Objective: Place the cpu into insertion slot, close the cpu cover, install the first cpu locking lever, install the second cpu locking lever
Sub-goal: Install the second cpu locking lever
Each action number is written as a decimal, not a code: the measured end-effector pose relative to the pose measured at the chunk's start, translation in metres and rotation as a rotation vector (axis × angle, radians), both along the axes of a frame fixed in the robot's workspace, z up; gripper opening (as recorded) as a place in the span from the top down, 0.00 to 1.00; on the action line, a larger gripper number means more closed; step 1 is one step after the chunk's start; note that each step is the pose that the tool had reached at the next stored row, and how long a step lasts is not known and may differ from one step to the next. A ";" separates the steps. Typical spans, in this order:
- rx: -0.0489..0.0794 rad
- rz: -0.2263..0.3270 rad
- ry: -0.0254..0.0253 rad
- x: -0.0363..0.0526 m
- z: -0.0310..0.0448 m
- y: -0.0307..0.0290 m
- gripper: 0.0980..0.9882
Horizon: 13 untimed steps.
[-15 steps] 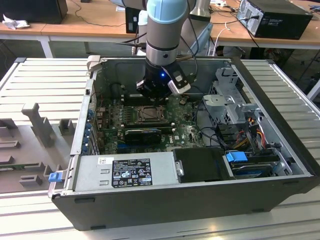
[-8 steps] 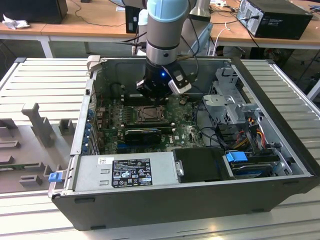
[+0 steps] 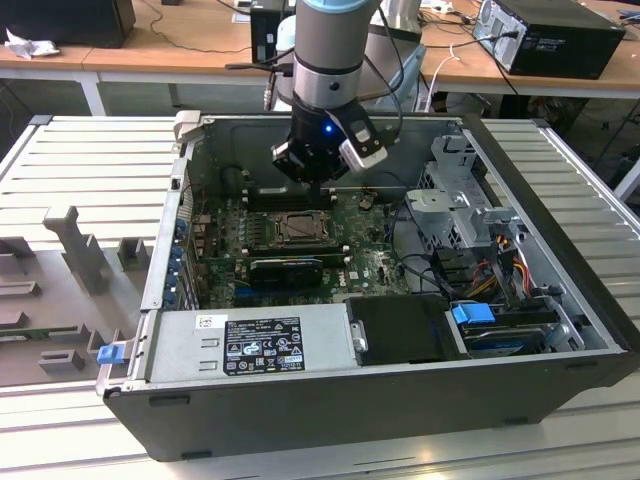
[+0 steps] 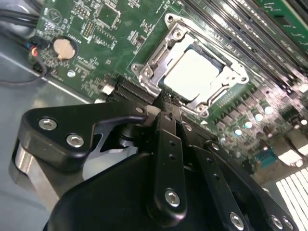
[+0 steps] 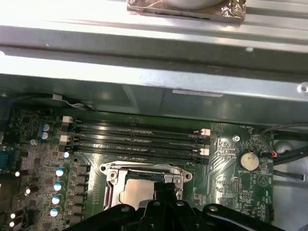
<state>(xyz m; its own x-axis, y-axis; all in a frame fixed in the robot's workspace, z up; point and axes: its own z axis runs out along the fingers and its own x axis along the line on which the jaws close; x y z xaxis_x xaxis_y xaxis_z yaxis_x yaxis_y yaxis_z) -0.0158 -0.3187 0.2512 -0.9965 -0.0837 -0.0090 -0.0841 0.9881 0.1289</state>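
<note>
One claw (image 4: 166, 103) at cpu cover (image 4: 159, 55) edge, cpu (image 4: 192, 74) seated.

The cpu (image 4: 195, 73) has a matt pale metal top, framed by the shiny silvery cpu cover (image 4: 159, 53).

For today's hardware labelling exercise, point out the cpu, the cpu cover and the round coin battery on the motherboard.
cpu (image 4: 195, 73), second wrist view, middle of its pale metal top.
cpu cover (image 4: 153, 60), second wrist view, silvery frame edge beside the chip.
coin battery (image 5: 248, 160), first wrist view, centre of the round cell.
</note>
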 end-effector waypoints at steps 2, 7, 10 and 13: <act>0.000 0.000 -0.0001 0.0000 0.0012 -0.0013 0.99; 0.000 0.000 0.0000 -0.0003 0.0012 -0.0205 0.99; 0.000 0.000 0.0012 -0.0003 0.0004 -0.0411 0.99; 0.001 0.000 0.0040 -0.0003 -0.0038 -0.0556 0.99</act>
<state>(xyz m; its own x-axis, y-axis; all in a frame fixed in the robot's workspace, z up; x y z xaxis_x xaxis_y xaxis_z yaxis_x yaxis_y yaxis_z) -0.0161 -0.3743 0.2475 -0.9965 -0.0835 -0.0051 -0.0835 0.9879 0.1305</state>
